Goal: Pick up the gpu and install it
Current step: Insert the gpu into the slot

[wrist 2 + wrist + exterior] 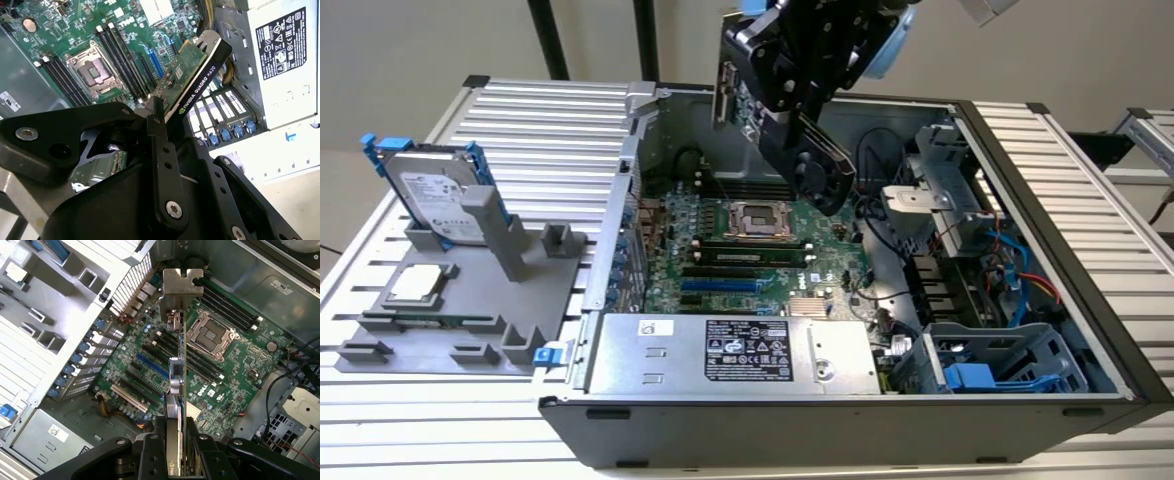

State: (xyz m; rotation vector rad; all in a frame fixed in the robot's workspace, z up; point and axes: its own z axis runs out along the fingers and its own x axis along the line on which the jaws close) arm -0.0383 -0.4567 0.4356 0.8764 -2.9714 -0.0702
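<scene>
The gpu (790,140) hangs tilted above the open computer case, its black cooler shroud facing the exterior view's right and its silver end bracket (720,92) toward the left. My gripper (787,95) is shut on the gpu's upper edge. In the second wrist view the gpu (196,70) shows its green board and black shroud beyond one finger (159,131). The first wrist view has the gpu (176,382) edge-on, its bracket (178,286) farthest from the gripper (176,445). It hovers over the green motherboard (235,370), well above the blue expansion slot (152,367) and apart from it.
A grey fixture (447,345) at the exterior view's left carries a hard drive in a blue frame (438,195), a processor (420,285) and a RAM stick (430,322). In the case sit the power supply (734,352), a drive cage (1001,370) and cables (1014,255).
</scene>
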